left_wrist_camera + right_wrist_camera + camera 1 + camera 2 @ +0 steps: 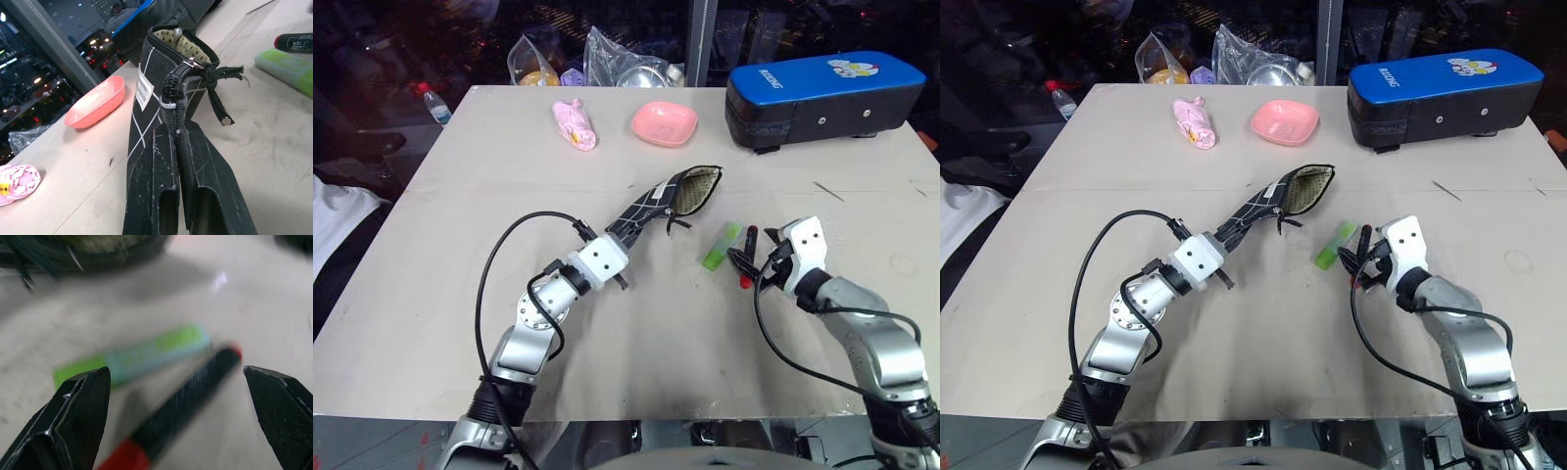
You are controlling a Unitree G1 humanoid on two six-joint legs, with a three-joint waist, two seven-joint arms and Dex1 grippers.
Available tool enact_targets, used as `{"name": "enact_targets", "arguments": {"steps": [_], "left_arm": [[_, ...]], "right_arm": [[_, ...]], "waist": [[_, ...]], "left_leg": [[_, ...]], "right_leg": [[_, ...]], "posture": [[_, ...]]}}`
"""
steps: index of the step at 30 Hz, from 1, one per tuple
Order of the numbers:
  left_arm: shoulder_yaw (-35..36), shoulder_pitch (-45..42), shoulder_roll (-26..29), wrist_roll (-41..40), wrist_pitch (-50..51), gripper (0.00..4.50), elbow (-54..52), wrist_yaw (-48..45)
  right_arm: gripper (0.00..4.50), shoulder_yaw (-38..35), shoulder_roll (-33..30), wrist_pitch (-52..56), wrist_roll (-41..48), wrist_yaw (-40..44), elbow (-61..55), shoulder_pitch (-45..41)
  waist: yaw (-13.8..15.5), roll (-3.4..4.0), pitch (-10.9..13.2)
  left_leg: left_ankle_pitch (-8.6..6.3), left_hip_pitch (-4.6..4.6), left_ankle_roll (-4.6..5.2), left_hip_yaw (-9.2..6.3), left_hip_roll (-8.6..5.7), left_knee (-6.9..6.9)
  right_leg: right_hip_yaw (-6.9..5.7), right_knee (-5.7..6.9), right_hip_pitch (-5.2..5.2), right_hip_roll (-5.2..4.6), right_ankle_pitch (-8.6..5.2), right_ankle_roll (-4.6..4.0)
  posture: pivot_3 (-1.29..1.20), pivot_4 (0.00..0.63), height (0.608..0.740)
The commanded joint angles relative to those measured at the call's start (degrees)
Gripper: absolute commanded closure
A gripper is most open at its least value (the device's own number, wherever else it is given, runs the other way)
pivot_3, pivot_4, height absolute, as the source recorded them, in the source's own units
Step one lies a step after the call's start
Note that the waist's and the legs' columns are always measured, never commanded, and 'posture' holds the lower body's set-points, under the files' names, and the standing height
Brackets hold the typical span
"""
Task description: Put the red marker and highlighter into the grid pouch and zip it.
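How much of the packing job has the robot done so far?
Done: the grid pouch is unzipped and its mouth gapes. In hand: the left gripper is shut on the pouch's end, and the open right gripper is at the red marker. Left: marker and highlighter lie on the table, unpacked, then zipping.
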Motion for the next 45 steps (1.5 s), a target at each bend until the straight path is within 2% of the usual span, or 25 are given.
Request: {"name": "enact_targets", "arguments": {"steps": [1,4,5,7,9,10,11,12,13,14,15,18,22,24,27,31,36,45], "left_arm": [[0.4,-0.4,-0.3,-0.2,-0.4,4.50,-0.7,0.7],[0.2,-0.4,-0.4,-0.1,-0.4,4.50,-0.8,0.9],[0.2,-0.4,-0.4,0.0,-0.4,4.50,-0.8,0.8],[0.2,-0.4,-0.3,0.0,-0.4,4.50,-0.8,0.8],[0.2,-0.4,-0.3,0.0,-0.4,4.50,-0.8,0.8],[0.2,-0.4,-0.3,0.0,-0.4,4.50,-0.8,0.8],[0.1,-0.3,-0.3,0.0,-0.4,4.50,-0.9,0.8],[0.1,-0.3,-0.4,0.0,-0.4,4.50,-0.9,0.8],[0.0,-0.3,-0.4,0.1,-0.4,4.50,-0.9,0.8],[-0.1,-0.2,-0.5,0.1,-0.4,4.50,-0.9,0.8],[-0.2,-0.1,-0.6,0.1,-0.4,4.50,-1.0,0.8],[-0.3,-0.1,-0.6,0.1,-0.5,4.50,-0.9,0.7],[-0.5,-0.1,-0.8,0.0,-0.5,4.50,-1.0,0.6],[-0.5,-0.2,-0.8,-0.1,-0.3,4.50,-1.3,0.5],[-0.1,-0.4,-1.0,-1.8,0.6,4.50,-2.6,-0.3],[0.0,-0.9,-0.8,-2.4,0.8,4.50,-3.3,-1.2],[-0.2,-1.6,-0.3,-3.2,0.7,4.50,-3.8,-3.0],[-0.9,-2.4,1.1,-3.7,0.6,4.50,-5.2,-6.1]], "right_arm": [[0.08,0.0,2.5,1.6,-0.8,-4.2,-2.2,0.6],[0.08,0.5,4.4,5.2,-0.9,-6.2,-1.8,1.6],[0.31,0.6,4.6,6.1,-1.4,-6.9,-1.7,1.8],[0.89,0.4,4.7,7.2,-2.5,-8.5,-1.8,2.0],[1.82,0.0,4.6,8.0,-3.2,-9.5,-2.1,1.9],[2.11,-0.4,4.7,8.5,-3.4,-10.1,-2.3,1.8],[2.70,-1.1,4.8,9.1,-3.7,-11.0,-2.4,1.5],[2.70,-1.8,4.9,9.5,-4.0,-11.8,-2.4,1.3],[3.40,-2.5,4.9,9.6,-4.5,-12.6,-2.3,0.9],[3.62,-3.5,4.7,9.4,-5.1,-13.5,-2.0,0.1],[4.06,-4.2,4.6,9.2,-5.4,-14.1,-1.7,-0.4],[4.15,-5.7,3.3,8.9,-5.2,-14.1,-0.8,-2.4],[4.15,-6.8,-2.9,4.7,-6.3,-10.5,2.9,-7.5],[4.15,-6.1,-8.0,0.3,-7.1,-6.0,5.5,-10.5],[4.15,-1.5,-18.5,-15.4,-9.4,7.4,9.7,-16.2],[4.15,3.5,-25.0,-29.6,-11.0,18.9,14.2,-20.8],[4.15,9.1,-28.3,-43.0,-16.1,27.4,22.3,-28.4],[4.15,16.0,-26.6,-61.0,-24.7,31.8,36.7,-40.5]], "waist": [[0.0,0.00,0.0],[0.0,-0.03,0.0],[0.0,-0.04,0.0],[0.1,-0.06,0.0],[0.1,-0.09,-0.1],[0.1,-0.09,-0.1],[0.1,-0.09,-0.1],[0.1,-0.09,-0.1],[0.2,-0.10,-0.1],[0.3,-0.10,-0.1],[0.4,-0.11,-0.1],[0.7,-0.10,-0.1],[0.8,-0.08,-0.1],[0.7,-0.04,0.0],[0.1,0.05,0.0],[-0.2,0.02,0.0],[-0.1,0.03,0.0],[-0.1,0.03,0.1]], "left_leg": [[0.00,0.00,0.00,0.01,0.00,0.00],[0.00,0.01,0.00,0.00,0.00,0.01],[0.00,0.02,0.00,-0.01,0.01,0.01],[0.00,0.02,0.00,-0.02,0.01,0.01],[-0.01,0.01,0.01,-0.02,0.01,0.01],[-0.01,0.01,0.01,-0.02,0.01,0.01],[-0.01,0.02,0.01,-0.02,0.00,0.01],[-0.01,0.02,0.01,-0.03,0.00,0.01],[-0.01,0.02,0.01,-0.03,0.01,0.01],[-0.01,0.02,0.02,-0.04,0.00,0.01],[-0.02,0.02,0.03,-0.04,0.00,0.01],[-0.02,0.01,0.05,-0.04,-0.04,0.04],[-0.02,-0.01,0.07,0.00,-0.09,0.06],[-0.02,0.00,0.06,-0.01,-0.09,0.05],[-0.03,0.00,0.07,0.01,-0.09,0.01],[-0.14,0.04,0.25,-0.05,0.01,-0.02],[-0.02,0.01,0.04,0.03,0.01,0.02],[0.00,0.04,0.02,0.14,0.00,0.06]], "right_leg": [[0.01,0.00,0.00,0.00,0.00,0.00],[0.01,0.00,0.01,0.00,0.00,0.00],[0.01,0.00,0.02,0.01,0.00,0.00],[0.00,0.00,0.02,0.01,0.00,0.00],[0.00,-0.02,0.03,0.00,0.00,0.00],[0.00,-0.02,0.03,0.00,0.00,0.00],[0.00,-0.02,0.03,0.00,0.00,0.00],[0.00,-0.02,0.03,0.00,0.00,0.00],[0.00,-0.01,0.03,0.00,0.00,0.00],[-0.01,-0.02,0.04,0.00,0.00,0.00],[-0.01,-0.02,0.06,-0.03,0.00,0.00],[-0.01,-0.02,0.08,-0.08,0.00,0.00],[0.02,-0.02,0.06,-0.13,0.00,0.00],[0.02,-0.01,0.04,-0.07,0.00,0.00],[0.05,-0.03,0.01,0.01,0.00,0.00],[0.06,-0.07,0.00,0.23,-0.01,-0.01],[0.07,-0.08,0.01,0.17,0.00,-0.01],[0.15,-0.06,0.00,0.13,0.00,-0.01]], "posture": [[0.00,0.150,0.740],[0.00,0.150,0.740],[0.00,0.150,0.740],[0.00,0.150,0.740],[0.00,0.150,0.740],[0.00,0.150,0.740],[0.00,0.150,0.740],[0.00,0.150,0.740],[0.00,0.150,0.740],[0.00,0.150,0.740],[0.00,0.150,0.740],[0.00,0.150,0.740],[0.00,0.150,0.740],[0.00,0.150,0.740],[0.00,0.150,0.740],[0.00,0.150,0.740],[0.00,0.150,0.740],[0.00,0.150,0.740]]}}
